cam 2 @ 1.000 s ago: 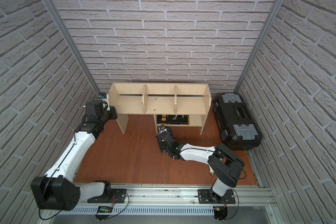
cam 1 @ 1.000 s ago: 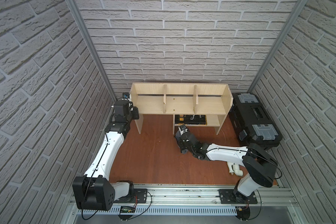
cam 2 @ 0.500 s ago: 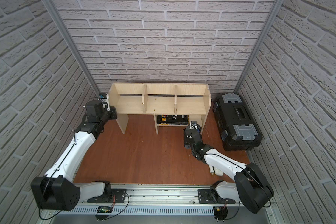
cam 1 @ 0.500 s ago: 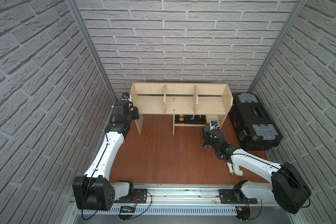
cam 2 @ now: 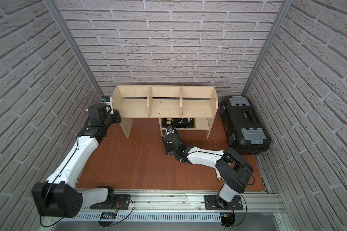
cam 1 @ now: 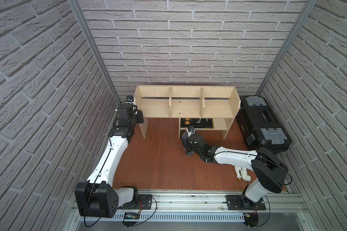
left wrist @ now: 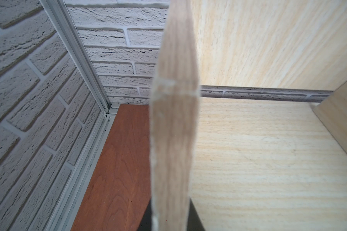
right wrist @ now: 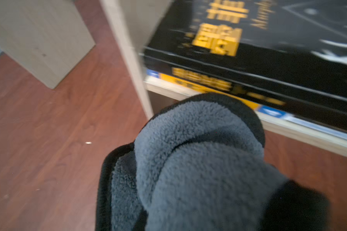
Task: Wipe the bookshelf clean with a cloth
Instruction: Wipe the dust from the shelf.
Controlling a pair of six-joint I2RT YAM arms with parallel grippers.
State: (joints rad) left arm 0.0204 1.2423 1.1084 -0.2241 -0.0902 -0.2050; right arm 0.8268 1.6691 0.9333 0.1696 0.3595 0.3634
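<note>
Whitish brick walls (cam 1: 188, 50) closed in a reddish-brown wooden board (cam 1: 158, 160) on three sides, with a metal rail (cam 1: 188, 198) along the lower edge in both top views.

Two arms were mounted on that rail. The left arm (cam 1: 110, 156) rose from the lower left and stretched almost straight along the left wall toward the centre-left of the frame. There the left gripper (cam 1: 141, 118) was clamped on the left end panel of the bookshelf (cam 1: 154, 108). In the left wrist view the panel's edge ran between its dark fingers (left wrist: 194, 222).

The right arm (cam 1: 232, 158) stood at the lower right with its elbow folded. Its white forearm lay low across the board toward the centre. The right gripper (cam 1: 186, 141) was closed around the cloth (right wrist: 198, 160), whose grey fleecy face bulged out in front of it. The cloth hung just in front of the left upright of the lower shelf (cam 1: 218, 124). Whether it touched the wood could not be told.

One bookshelf stood against the back wall at the centre. It had three upper compartments split by two dividers (cam 1: 170, 104) and one lower shelf under its right part. A stack of books (cam 1: 196, 123) lay flat on that shelf, black with yellow lettering. The right wrist view was too blurred to count them surely, though at least two showed. One black toolbox (cam 1: 262, 122) with two grey latches (cam 1: 272, 136) sat at the right of the frame, just beside the bookshelf. One white pipe fitting (cam 1: 242, 174) lay at the lower right, partly hidden behind the right arm.
</note>
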